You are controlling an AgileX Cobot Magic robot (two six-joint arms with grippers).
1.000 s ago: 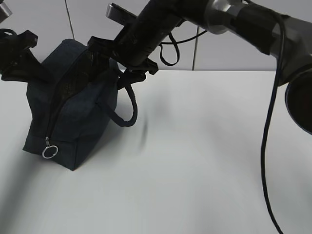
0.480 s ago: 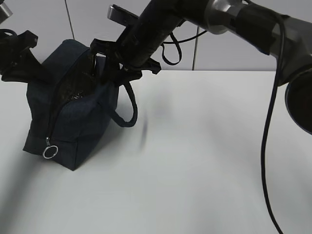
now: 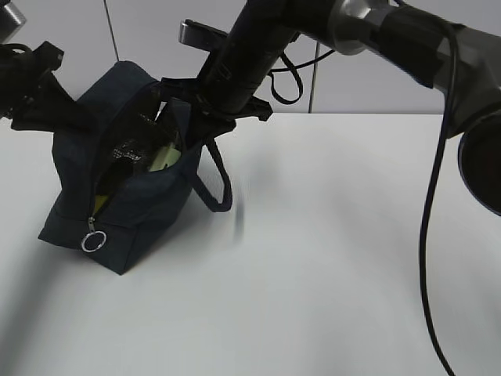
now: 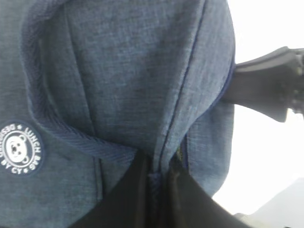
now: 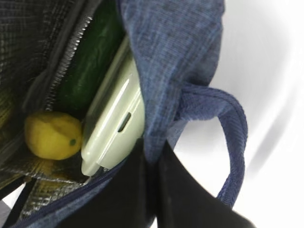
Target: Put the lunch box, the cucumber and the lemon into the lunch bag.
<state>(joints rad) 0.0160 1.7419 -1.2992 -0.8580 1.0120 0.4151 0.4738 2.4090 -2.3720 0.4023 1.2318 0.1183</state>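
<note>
Both the right gripper (image 5: 151, 185) and the left gripper (image 4: 154, 190) are clamped on opposite edges of the bag (image 3: 129, 196), holding open its mouth, where the box (image 5: 114, 128), cucumber (image 5: 90, 61) and lemon (image 5: 52, 134) lie.

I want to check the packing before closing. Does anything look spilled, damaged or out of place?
Nothing stands out. The lunch box, cucumber and lemon all lie inside the open lunch bag; nothing has spilled on the table.
</note>
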